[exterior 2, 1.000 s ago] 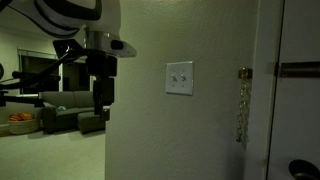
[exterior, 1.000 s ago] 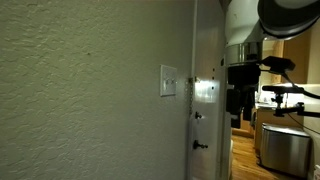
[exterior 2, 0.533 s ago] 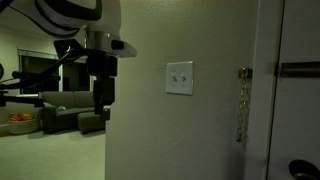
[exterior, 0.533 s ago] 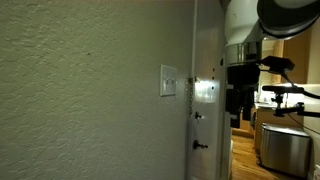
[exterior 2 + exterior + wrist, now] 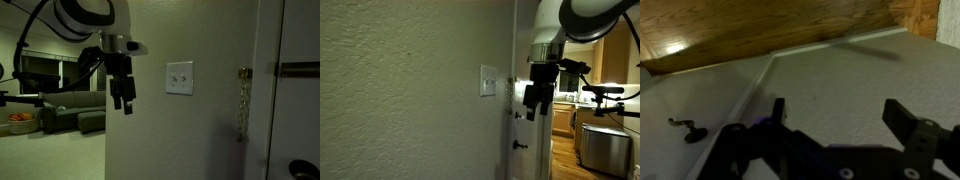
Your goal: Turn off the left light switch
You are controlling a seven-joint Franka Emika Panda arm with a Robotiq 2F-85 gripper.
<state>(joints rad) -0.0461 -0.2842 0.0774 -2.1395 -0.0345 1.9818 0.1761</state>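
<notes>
Closing in since a second ago, the gripper (image 5: 124,103) now hangs near the switch plate (image 5: 180,77) and just below its height, fingers spread (wrist view shows the gap). Its left switch (image 5: 175,77) is untouched, and contact likely comes next.

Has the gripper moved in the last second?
Yes. The gripper has swung toward the switch plate in both exterior views, but a gap remains between them.

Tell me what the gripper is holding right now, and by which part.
Nothing. In the wrist view the gripper is open, its fingers wide apart with no object between them.
</notes>
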